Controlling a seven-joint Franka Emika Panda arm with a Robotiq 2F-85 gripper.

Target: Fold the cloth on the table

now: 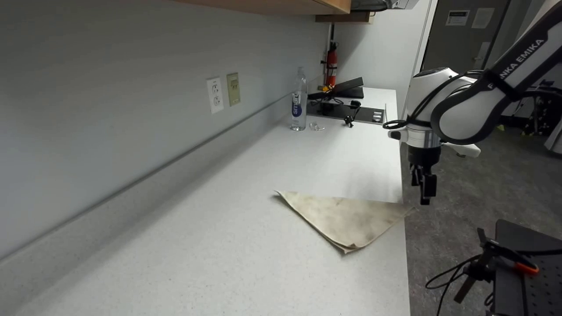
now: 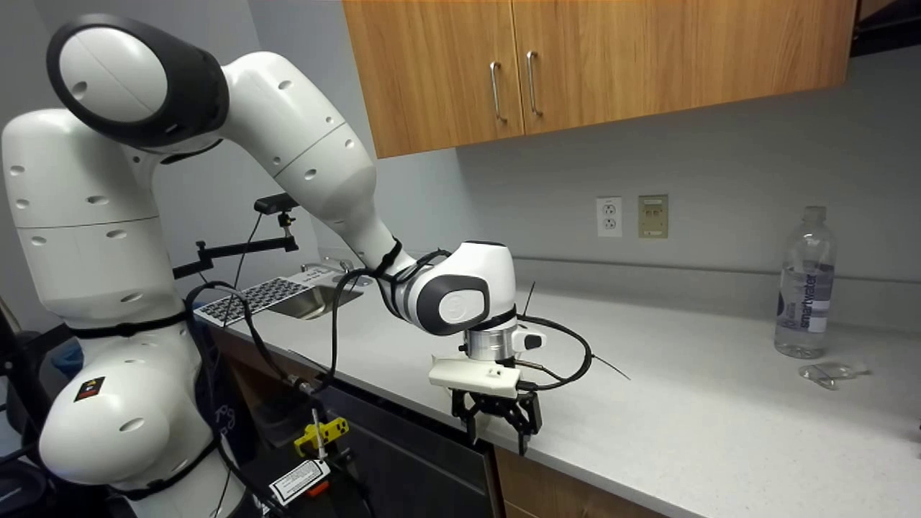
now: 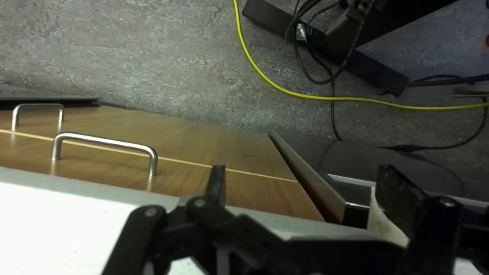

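The beige cloth lies on the white table as a rough triangle with faint stains. Its layers show at the near point, and one corner reaches past the table's front edge. My gripper hangs just off that edge, beside the overhanging corner. In the other exterior view the gripper has its fingers apart, and the arm hides most of the cloth. In the wrist view the gripper is open with nothing between the fingers. A strip of cloth shows beside the right finger; whether they touch I cannot tell.
A water bottle and a small clear plastic piece stand near the wall. Black devices with cables lie at the far end. A sink is on the counter. Cabinet fronts with handles lie below the edge.
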